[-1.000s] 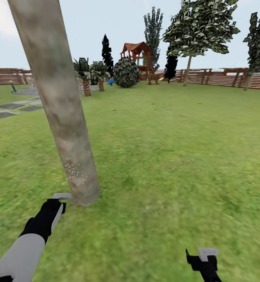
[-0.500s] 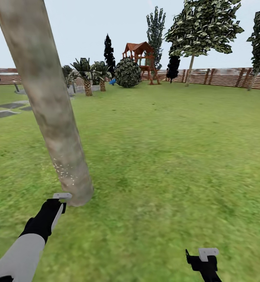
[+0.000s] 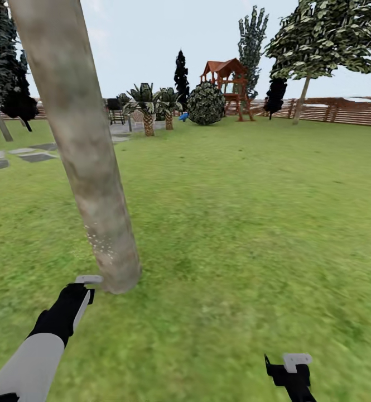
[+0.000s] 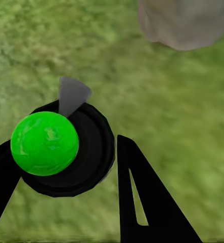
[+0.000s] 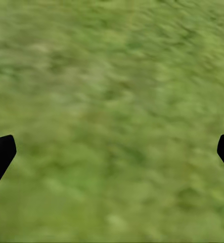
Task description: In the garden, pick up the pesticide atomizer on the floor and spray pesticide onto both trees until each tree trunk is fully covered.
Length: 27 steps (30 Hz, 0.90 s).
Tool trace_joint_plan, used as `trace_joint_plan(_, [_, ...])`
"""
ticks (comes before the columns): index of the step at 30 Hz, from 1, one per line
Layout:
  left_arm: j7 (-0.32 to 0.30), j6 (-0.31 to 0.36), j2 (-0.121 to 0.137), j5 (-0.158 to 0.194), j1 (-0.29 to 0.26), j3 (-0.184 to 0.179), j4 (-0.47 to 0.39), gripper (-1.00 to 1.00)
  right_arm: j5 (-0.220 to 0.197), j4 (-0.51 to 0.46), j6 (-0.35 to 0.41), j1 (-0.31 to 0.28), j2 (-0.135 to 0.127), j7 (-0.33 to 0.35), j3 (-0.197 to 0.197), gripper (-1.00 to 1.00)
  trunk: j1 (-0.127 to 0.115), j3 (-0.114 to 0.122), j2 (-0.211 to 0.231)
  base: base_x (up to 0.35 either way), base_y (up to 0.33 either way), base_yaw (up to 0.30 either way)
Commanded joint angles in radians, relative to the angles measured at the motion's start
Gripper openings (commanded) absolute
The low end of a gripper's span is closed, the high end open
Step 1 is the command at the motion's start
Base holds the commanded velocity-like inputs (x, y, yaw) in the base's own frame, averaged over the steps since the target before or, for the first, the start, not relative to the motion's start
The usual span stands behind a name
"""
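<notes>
Left wrist view: left gripper (image 4: 66, 167) fingers clamp the green-capped pesticide atomizer (image 4: 45, 143) over grass. Head view adds white specks low on the tree trunk (image 3: 90, 167). Right gripper (image 5: 112, 152) fingers spread wide.

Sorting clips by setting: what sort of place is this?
Likely a fenced garden or park: a grass lawn, a wooden fence, a nearby tree trunk and a play tower.

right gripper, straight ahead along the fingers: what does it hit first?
Grass. The right gripper is open with nothing between its fingers, and the right wrist view shows lawn all along that line. Depth is unclear.
</notes>
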Motion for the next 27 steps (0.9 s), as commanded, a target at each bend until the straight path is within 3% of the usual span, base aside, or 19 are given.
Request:
trace_joint_plan(1, [-0.003,0.006,-0.001,-0.01,-0.001,0.001,-0.001,-1.0,0.011,0.001,-0.002,0.0,0.0,-0.006,-0.004,1.0,0.0,-0.001,0.0,0.004,-0.273,0.274])
trace_joint_plan(15, [-0.005,0.006,-0.001,-0.009,-0.001,0.003,-0.001,-1.0,0.011,0.001,-0.002,0.0,0.0,-0.006,-0.004,1.0,0.0,-0.001,0.0,0.185,-0.217,0.031])
trace_joint_plan(27, [-0.003,0.006,-0.001,-0.01,-0.001,0.003,-0.001,-1.0,0.011,0.001,-0.002,0.0,0.0,-0.006,-0.004,1.0,0.0,-0.001,0.0,0.039,-0.268,0.057])
